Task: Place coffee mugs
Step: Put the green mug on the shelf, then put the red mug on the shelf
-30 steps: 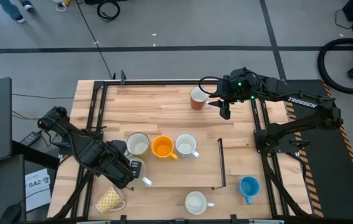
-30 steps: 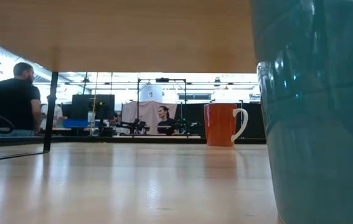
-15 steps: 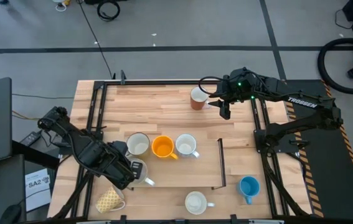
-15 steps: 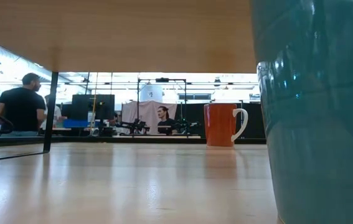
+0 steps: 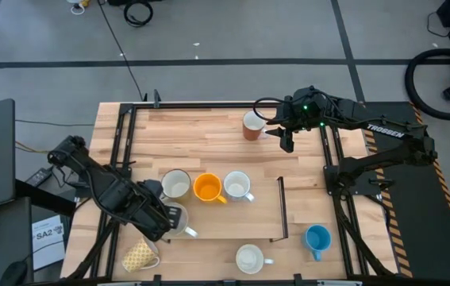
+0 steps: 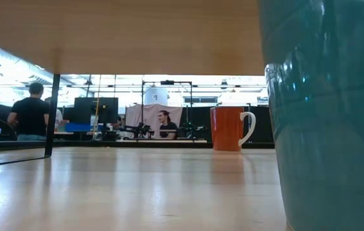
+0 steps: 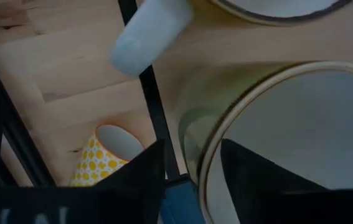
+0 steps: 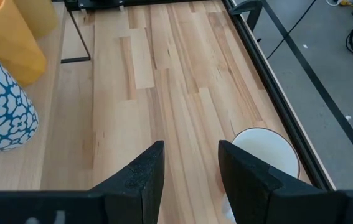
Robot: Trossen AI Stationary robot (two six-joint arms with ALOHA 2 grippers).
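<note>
At the lower left of the high view, the left gripper (image 5: 171,218) straddles the rim of a cream mug (image 5: 178,226). Above it stand three mugs in a row, the orange mug (image 5: 207,187) in the middle. At the upper right, the right gripper (image 5: 286,141) hangs with jaws apart beside the reddish-brown mug (image 5: 253,125).

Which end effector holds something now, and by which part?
The right end effector is open and holds nothing. The left end effector straddles the rim of a cream mug; whether it grips cannot be told.
</note>
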